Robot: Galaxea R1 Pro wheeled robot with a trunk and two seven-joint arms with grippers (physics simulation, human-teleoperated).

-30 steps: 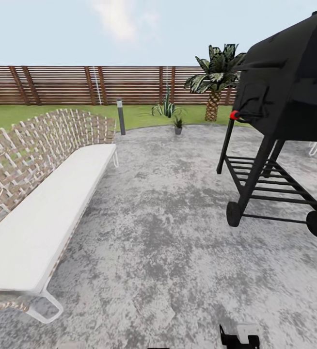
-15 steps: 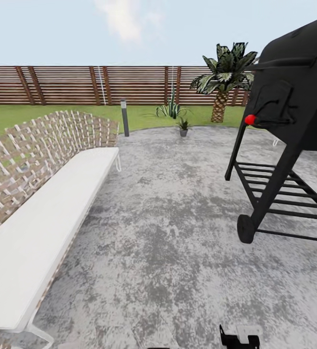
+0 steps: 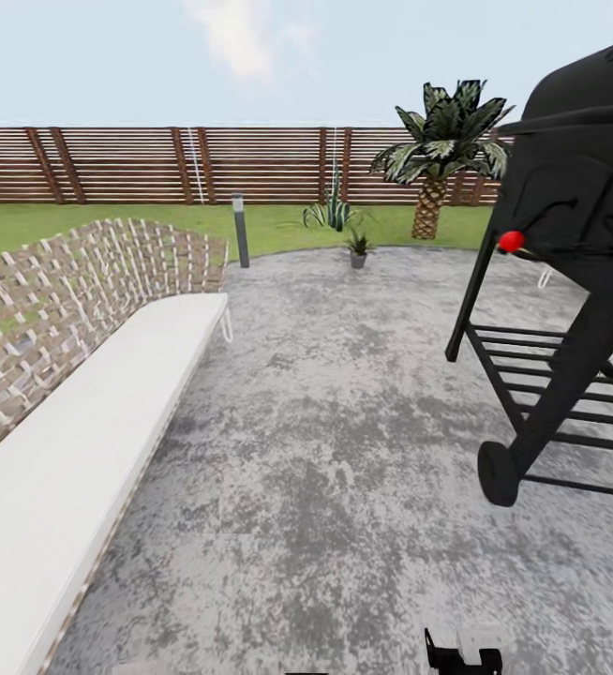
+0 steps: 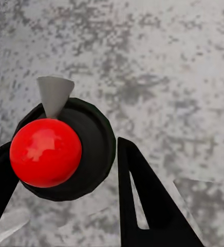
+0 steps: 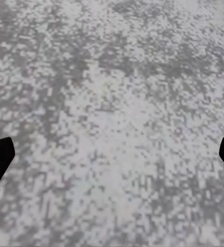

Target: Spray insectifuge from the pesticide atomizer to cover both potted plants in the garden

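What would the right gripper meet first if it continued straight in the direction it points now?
Most likely the grey stone paving: between the right gripper's fingertips nothing else lies ahead. Depth is unclear.

Red-capped atomizer point(image 4: 55, 154) between gripper point(image 4: 66, 170) fingers point(image 4: 143, 206)

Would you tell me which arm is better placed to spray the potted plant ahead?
Left: the left gripper appears to grip the atomizer; the right gripper is open, empty.

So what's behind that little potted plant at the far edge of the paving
Behind the potted plant is lawn, a spiky agave, then the slatted wooden fence. The palm stands off to its side.
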